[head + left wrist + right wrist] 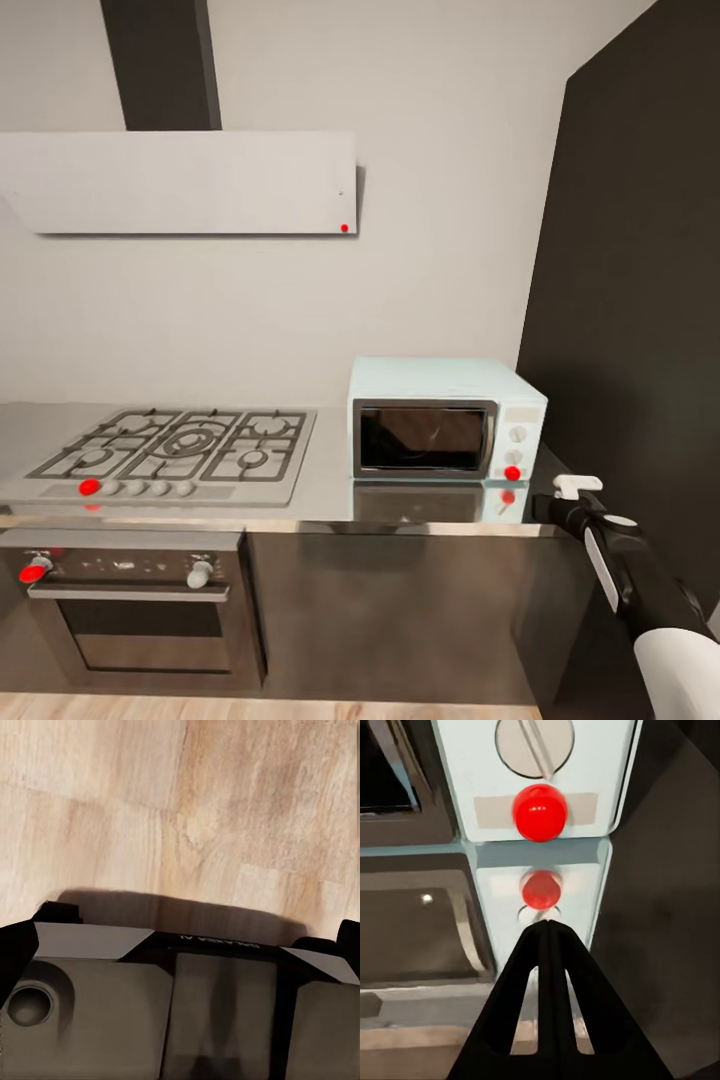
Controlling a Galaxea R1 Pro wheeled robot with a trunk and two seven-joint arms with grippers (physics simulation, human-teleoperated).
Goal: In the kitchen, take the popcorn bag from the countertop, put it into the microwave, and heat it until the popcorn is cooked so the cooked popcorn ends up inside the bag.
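The right gripper [566,487] is reaching in at the lower right of the head view, its fingers [547,967] clenched together into one narrow tip with nothing between them. They are pointing at the red indicator light [540,811] low on the microwave [445,418], which suggests the arm is lining up to press it, probably to start the heating.

The microwave is sitting right of centre on the table [330,495], beside the gas hob [175,450], a pale mint box with white knobs and its dark glass door looking shut. Its red light is mirroring in the glossy table top.

The glass is too dark to tell whether the popcorn bag is inside.

The left wrist view is looking down at the wooden floor [180,810], and I cannot tell how that arm's fingers are set.
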